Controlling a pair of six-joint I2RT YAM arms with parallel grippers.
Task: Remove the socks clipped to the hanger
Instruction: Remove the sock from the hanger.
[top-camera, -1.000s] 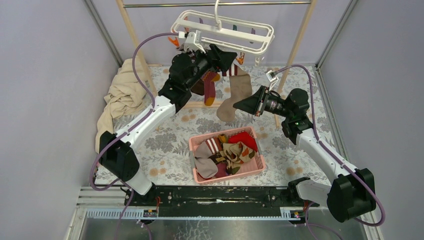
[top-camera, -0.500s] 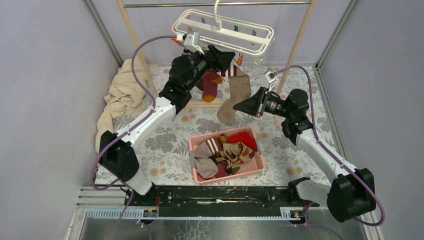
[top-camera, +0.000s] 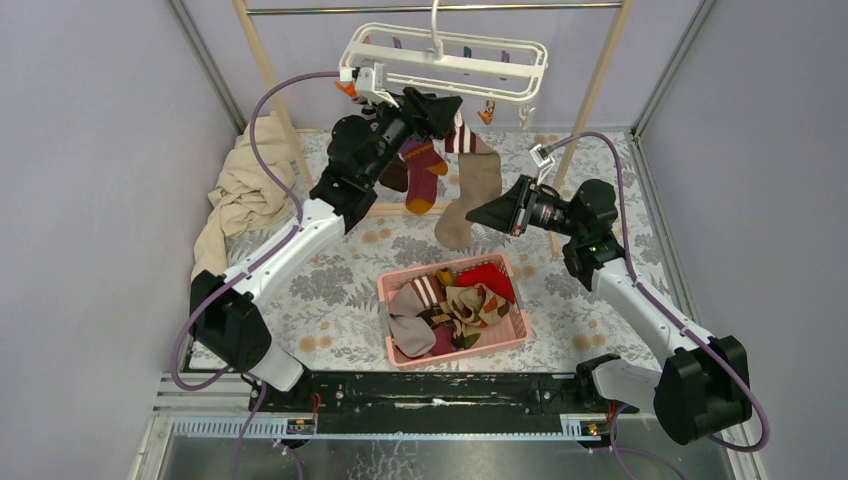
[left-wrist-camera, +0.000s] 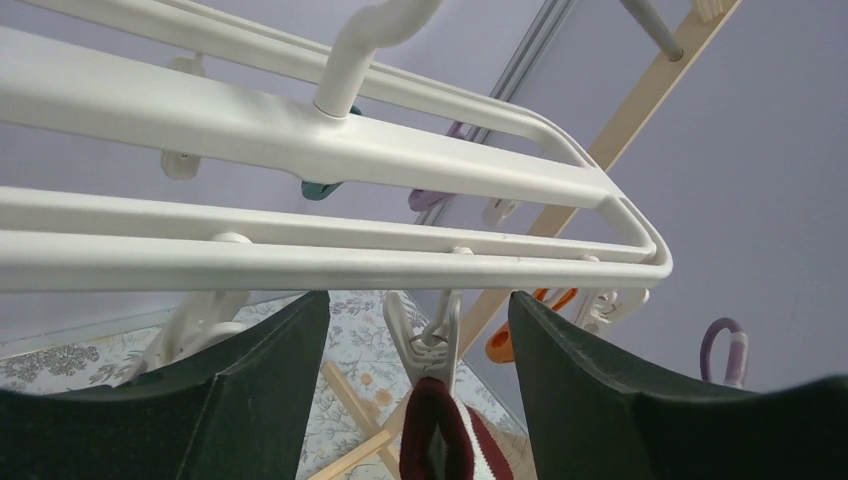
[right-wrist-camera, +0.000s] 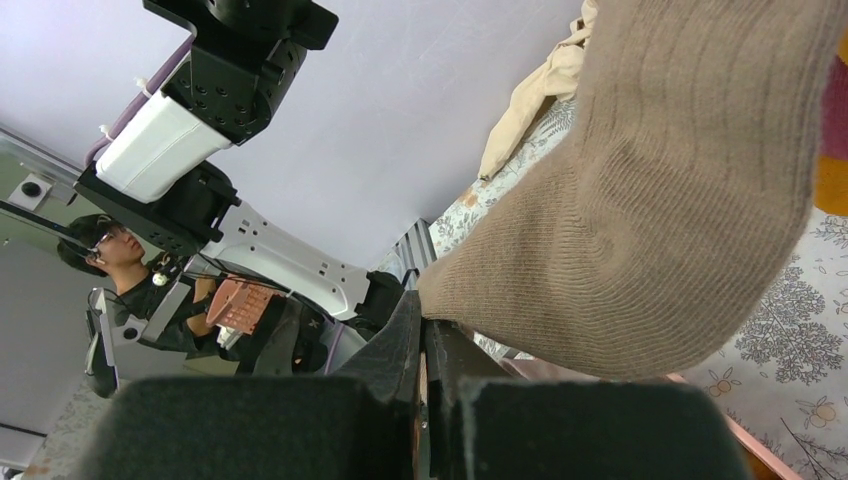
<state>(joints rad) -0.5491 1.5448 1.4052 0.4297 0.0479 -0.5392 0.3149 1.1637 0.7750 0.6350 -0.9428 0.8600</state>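
The white hanger (top-camera: 445, 60) hangs by its hook from the top rail. A beige sock with maroon stripes (top-camera: 470, 195), a magenta-olive sock (top-camera: 422, 172) and a dark one behind them hang from its clips. My left gripper (top-camera: 450, 105) is open just under the hanger's bars (left-wrist-camera: 300, 265). A white clip (left-wrist-camera: 432, 335) holding the striped sock's maroon cuff (left-wrist-camera: 440, 440) hangs between its fingers (left-wrist-camera: 240, 400). My right gripper (top-camera: 472, 212) is shut on the lower edge of the beige sock (right-wrist-camera: 640, 220); its jaws (right-wrist-camera: 421, 315) are pressed together.
A pink basket (top-camera: 458, 350) with several socks sits mid-table. A cream cloth (top-camera: 245, 190) lies heaped at the left. The wooden rail's posts (top-camera: 595, 85) stand either side of the hanger, and orange and purple clips (left-wrist-camera: 520, 335) dangle nearby.
My left gripper has risen and moved closer under the hanger, which has swung a little. The right arm has held still on the beige sock.
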